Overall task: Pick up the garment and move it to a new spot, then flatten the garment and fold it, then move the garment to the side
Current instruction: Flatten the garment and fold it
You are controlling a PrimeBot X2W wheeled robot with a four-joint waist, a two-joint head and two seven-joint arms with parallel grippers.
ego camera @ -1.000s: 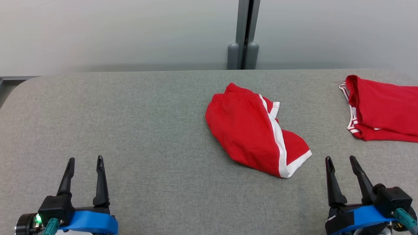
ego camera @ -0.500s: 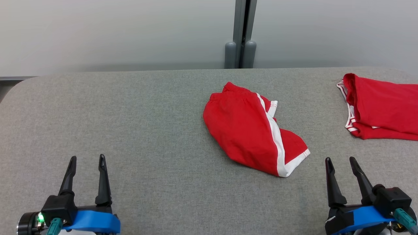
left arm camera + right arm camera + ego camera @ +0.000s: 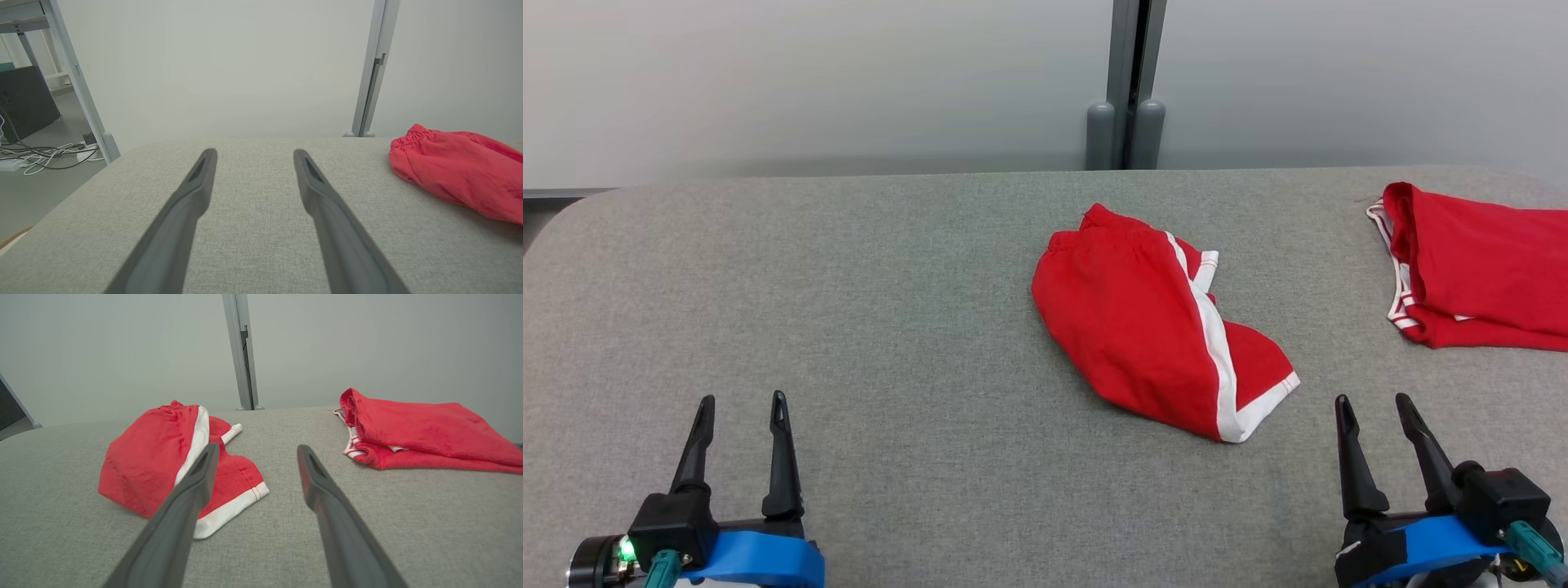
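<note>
Firstly, the head view. The left gripper (image 3: 743,398) and the right gripper (image 3: 1372,399) were parked at the near corners of the grey cloth-covered table (image 3: 849,286). Each had its two dark fingers spread wide with nothing between them. This appeared to be a ready stance, with no step of the task begun. The crumpled red fabric shorts with a white side stripe (image 3: 1152,327) lay bunched right of the table's centre, nearer the right gripper but apart from both. A folded red fabric garment with striped trim (image 3: 1478,278) lay at the far right edge, well apart from the shorts. It was judged to be already set aside, so that side was partly occupied. A grey metal post (image 3: 1125,82) stood behind the table.

Next, the left wrist view. The left gripper (image 3: 254,152) pointed over bare table (image 3: 102,212), fingers fully parted and empty. The shorts (image 3: 457,171) lay at that view's right, with the elastic waistband towards the far edge. Nothing stood between gripper and shorts. White cables (image 3: 45,157) lay on the floor beyond the table, clear of the work.

Finally, the right wrist view. The right gripper (image 3: 257,446) was likewise wide open and empty, aimed at the gap between the shorts (image 3: 151,457) and the folded garment (image 3: 416,433). One finger overlapped the shorts' hem in the picture without touching it. The open table to the left offered the likeliest new spot.
</note>
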